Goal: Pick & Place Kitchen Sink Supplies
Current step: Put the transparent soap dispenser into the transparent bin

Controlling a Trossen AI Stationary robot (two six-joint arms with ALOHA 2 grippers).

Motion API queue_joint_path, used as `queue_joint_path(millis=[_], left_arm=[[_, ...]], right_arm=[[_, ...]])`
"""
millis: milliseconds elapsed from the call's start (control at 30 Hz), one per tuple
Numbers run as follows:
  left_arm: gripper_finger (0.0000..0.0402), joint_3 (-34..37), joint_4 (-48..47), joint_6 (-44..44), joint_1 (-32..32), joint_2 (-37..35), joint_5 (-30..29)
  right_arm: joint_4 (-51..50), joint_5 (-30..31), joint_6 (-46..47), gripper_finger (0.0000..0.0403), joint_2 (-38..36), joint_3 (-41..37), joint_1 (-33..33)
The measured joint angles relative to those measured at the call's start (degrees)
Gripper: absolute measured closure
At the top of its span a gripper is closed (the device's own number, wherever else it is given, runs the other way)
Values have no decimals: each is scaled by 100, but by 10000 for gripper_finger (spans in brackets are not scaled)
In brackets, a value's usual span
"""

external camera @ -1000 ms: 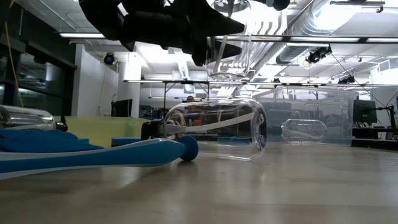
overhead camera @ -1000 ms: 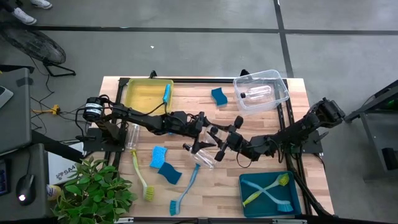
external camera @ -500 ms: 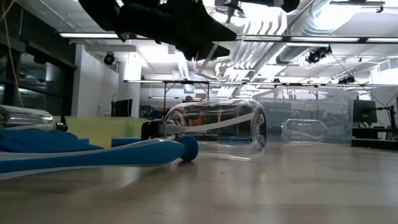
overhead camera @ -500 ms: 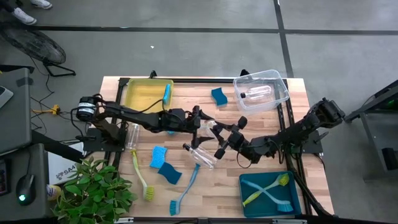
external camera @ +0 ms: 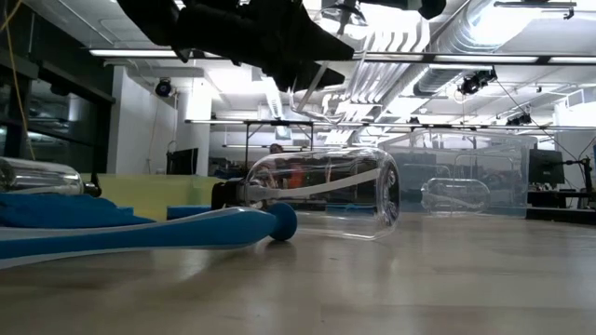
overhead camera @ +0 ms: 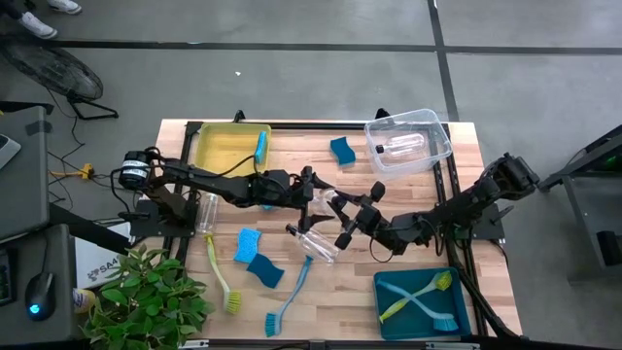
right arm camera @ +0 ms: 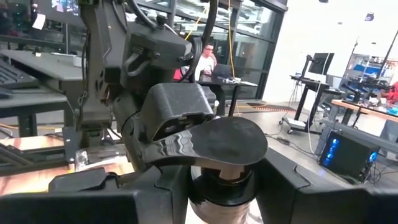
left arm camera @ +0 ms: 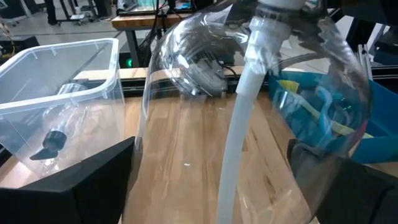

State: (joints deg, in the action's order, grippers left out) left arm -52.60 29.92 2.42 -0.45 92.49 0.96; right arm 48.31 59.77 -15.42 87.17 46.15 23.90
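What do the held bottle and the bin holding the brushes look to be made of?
The bottle between both hands looks like clear glossy plastic: the table shows through it, and its cap is matte black. Only the right hand grips it; the left hand is open at it. The teal bin looks like opaque, smooth plastic.

You have both grippers crowded together mid-table: the right gripper holds one clear bottle, with the left gripper (overhead camera: 326,199) open at it, so neither has room toward the other. Just below them lies a second bottle (overhead camera: 313,242), with a blue brush (overhead camera: 291,297) and two blue sponges (overhead camera: 257,256) beside it. Beyond them, a lone sponge (overhead camera: 342,150) and the clear bin (overhead camera: 409,142) stand. Bare wood (overhead camera: 330,292) lies open toward the near edge, bounded by the teal bin (overhead camera: 420,299).
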Motion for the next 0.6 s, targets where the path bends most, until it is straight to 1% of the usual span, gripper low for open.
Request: queue_joint_path(millis=[600], left_arm=[[4, -7, -38, -68, 7, 3, 106]], right_arm=[[-16, -31, -17, 274, -34, -11, 22]])
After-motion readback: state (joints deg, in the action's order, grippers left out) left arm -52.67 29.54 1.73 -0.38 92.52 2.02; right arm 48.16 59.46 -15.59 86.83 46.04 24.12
